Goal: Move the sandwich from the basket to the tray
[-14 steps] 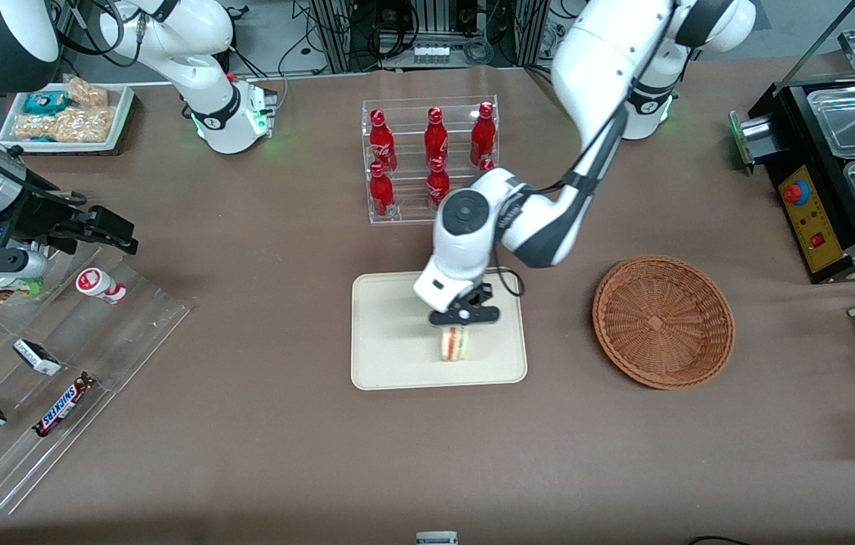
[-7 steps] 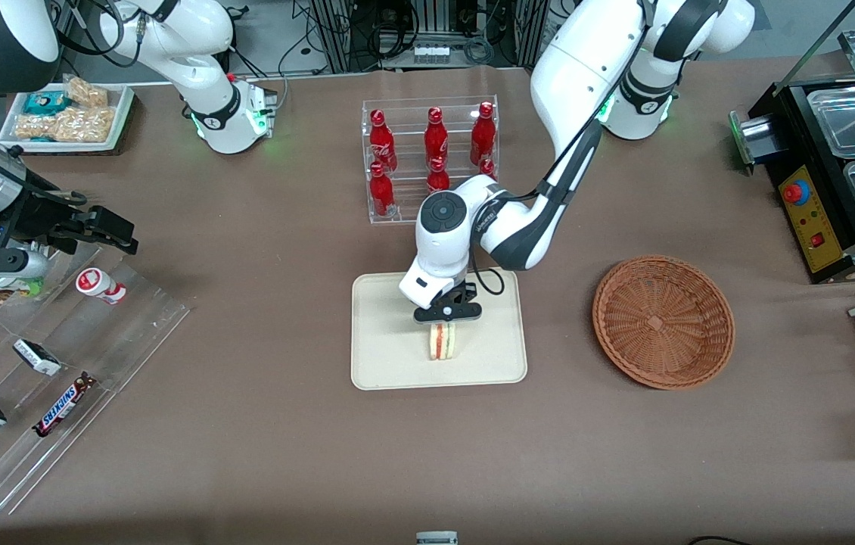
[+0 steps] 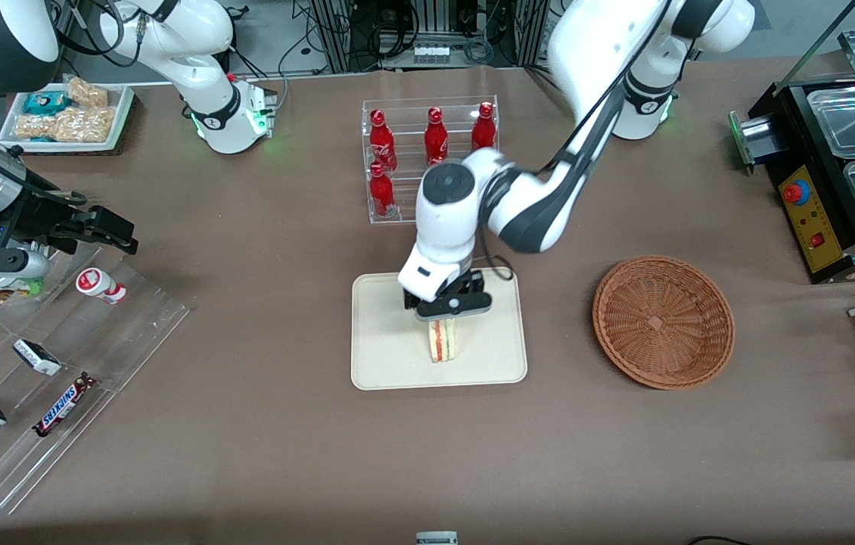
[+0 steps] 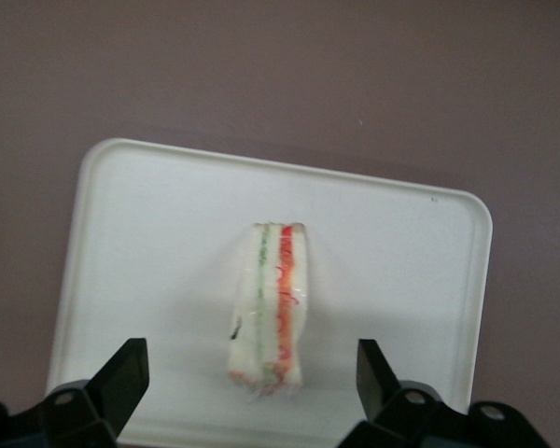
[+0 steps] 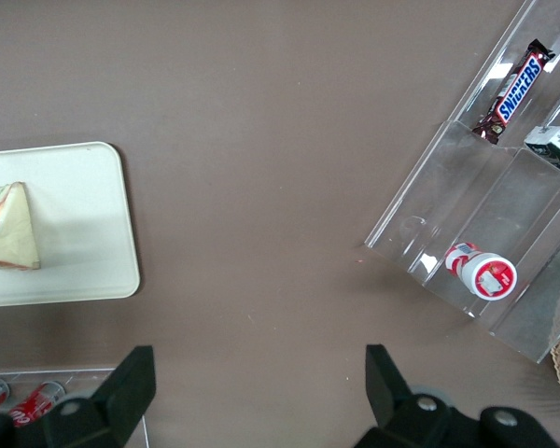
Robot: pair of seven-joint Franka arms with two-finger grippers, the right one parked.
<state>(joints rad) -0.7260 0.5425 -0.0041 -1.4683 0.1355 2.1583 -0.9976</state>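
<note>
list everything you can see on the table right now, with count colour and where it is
sandwich: 1, white with red and green filling, standing on the tray
tray: 1, cream, mid-table
basket: 1, reddish-brown, beside the tray toward the working arm's end
bottles: at least 5 visible, red, in a clear rack farther from the camera than the tray
Snickers bar: 1, brown, on the clear stepped rack toward the parked arm's end
gripper: 1, black, open, well above the sandwich, not touching it
</note>
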